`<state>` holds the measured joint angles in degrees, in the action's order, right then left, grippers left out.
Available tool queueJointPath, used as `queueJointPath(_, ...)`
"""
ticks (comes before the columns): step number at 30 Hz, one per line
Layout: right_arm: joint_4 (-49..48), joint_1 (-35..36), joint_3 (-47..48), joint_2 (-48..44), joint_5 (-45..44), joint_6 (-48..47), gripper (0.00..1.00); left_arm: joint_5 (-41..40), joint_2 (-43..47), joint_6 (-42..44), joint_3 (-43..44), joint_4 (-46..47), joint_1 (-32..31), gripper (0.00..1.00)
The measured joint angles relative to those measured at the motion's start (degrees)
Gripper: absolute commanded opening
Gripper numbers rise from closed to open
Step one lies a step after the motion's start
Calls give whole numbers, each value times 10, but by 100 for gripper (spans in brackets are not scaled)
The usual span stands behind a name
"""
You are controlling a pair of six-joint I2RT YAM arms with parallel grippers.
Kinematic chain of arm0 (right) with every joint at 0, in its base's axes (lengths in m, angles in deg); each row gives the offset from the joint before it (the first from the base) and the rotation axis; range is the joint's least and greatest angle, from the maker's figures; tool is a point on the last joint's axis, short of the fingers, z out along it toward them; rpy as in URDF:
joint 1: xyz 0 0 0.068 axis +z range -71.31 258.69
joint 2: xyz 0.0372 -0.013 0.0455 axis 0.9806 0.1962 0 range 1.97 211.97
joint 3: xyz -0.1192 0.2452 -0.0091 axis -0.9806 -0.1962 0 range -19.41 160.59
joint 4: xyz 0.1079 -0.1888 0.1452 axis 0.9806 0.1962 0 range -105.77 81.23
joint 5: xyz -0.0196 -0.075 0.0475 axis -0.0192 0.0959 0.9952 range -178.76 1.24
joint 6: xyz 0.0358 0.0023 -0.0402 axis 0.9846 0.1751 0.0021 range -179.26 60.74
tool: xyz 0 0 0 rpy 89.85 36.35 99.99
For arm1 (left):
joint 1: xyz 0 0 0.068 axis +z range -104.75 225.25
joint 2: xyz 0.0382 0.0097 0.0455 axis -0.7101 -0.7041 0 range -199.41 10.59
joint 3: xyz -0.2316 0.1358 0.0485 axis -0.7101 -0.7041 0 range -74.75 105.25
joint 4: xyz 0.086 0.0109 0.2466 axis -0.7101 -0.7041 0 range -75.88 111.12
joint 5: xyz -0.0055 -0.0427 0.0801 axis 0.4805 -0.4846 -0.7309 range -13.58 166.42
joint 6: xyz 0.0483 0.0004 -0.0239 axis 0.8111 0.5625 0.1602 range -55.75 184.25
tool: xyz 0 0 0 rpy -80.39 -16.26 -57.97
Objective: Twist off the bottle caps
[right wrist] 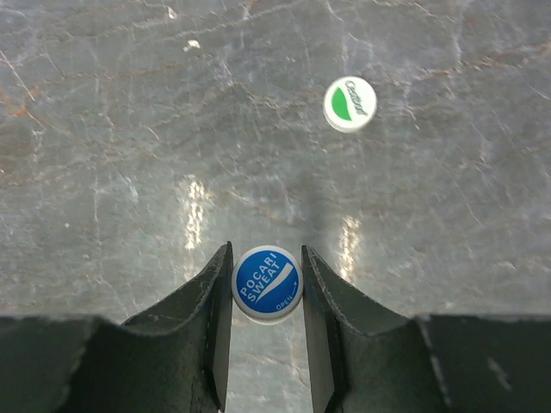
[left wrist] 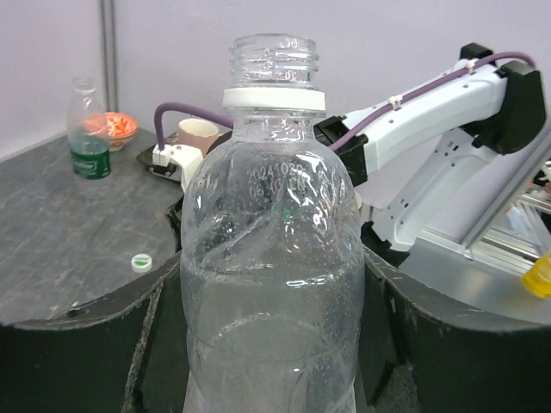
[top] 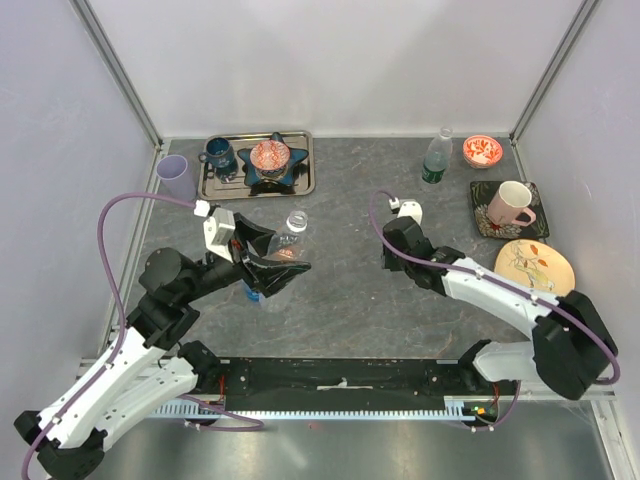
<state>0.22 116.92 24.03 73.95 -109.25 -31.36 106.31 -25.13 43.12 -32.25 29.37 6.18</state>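
From above: the left hand (top: 278, 256) is clamped round a clear plastic water bottle (top: 293, 228) over the dark grey marbled tabletop (top: 350, 300), the bottle's neck bare and open. Another clear bottle with a green label (top: 436, 160) stands upright near the far edge.

Over to the left wrist: black fingers (left wrist: 86, 344) press both sides of the water bottle. There's a white ring (left wrist: 274, 98) under its bare thread, and water up to about half. A small white-and-green round plastic cap (left wrist: 141, 261) lies flat on the tabletop beyond.

Right wrist: the right hand (right wrist: 267, 258) has its fingers closed against a white-and-blue round plastic cap (right wrist: 267, 284), lettered POCARI SWEAT. That cap is lifted off the tabletop. The white-and-green cap sits apart, farther out.
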Motion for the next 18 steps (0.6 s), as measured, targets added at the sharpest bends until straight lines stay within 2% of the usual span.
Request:
queueJointPath(9,-77,-7,50,148,14,7,0,-43,22,21,-26,-36,0,41)
queueJointPath(15,-89,-31,70,221,33,9,0,-44,22,27,-29,-44,0,41)
queueJointPath(17,-90,-38,77,236,39,9,4,-44,23,28,-30,-49,0,41)
queueJointPath(18,-90,-41,81,243,42,9,14,-44,23,29,-30,-50,0,41)
